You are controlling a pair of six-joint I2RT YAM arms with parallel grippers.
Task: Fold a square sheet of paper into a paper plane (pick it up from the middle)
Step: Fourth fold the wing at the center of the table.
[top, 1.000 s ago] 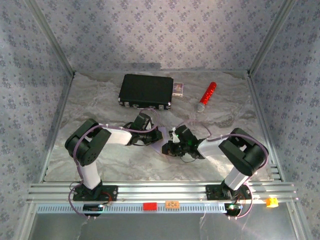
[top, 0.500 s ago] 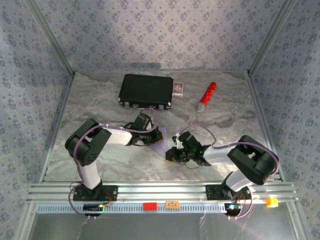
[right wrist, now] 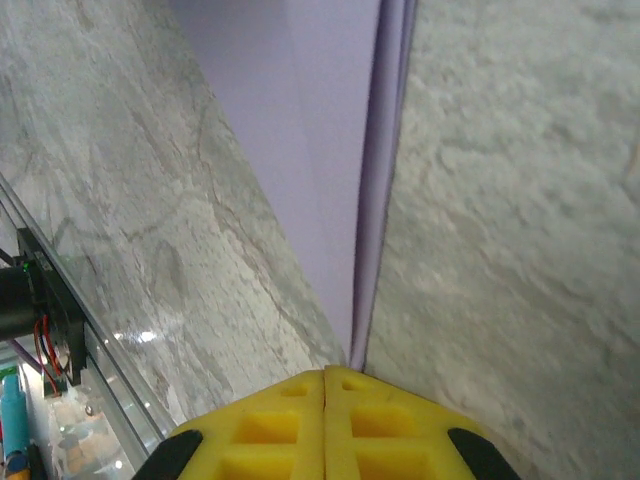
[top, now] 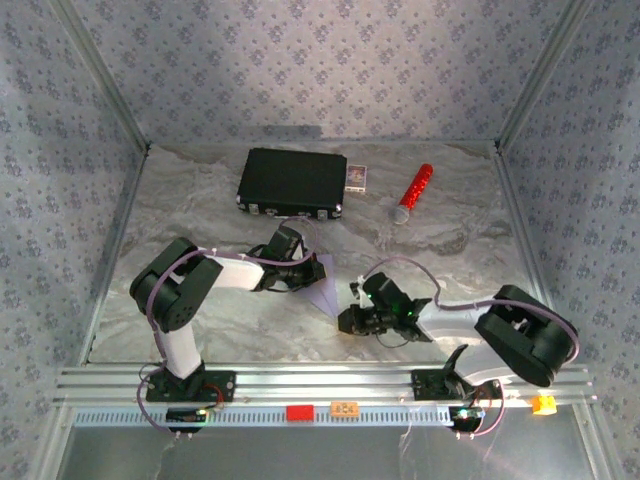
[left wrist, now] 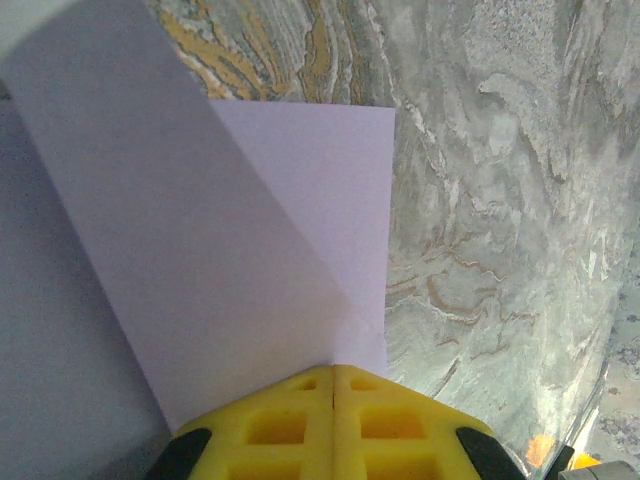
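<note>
The square sheet of paper (top: 322,287), part-folded, is held mid-table (top: 200,200) between the arms. One end is pressed flat by the closed left gripper (left wrist: 333,372) and the doubled fold is pressed by the right gripper (right wrist: 325,375) sliding along it, presumably so the crease can be made sharp.

We are seeing the sheet of paper (top: 323,284), pale lilac and unmarked, sitting partly folded near the middle of the marbled table (top: 190,200). From the left wrist, a diagonal crease is crossing it, with 1 flap lifting off the flat layer. From the right wrist, 2 layers are meeting along a straight fold. The left gripper (left wrist: 332,372) is holding the sheet down and the right gripper (right wrist: 324,375) is sliding along the fold to its tip.
</note>
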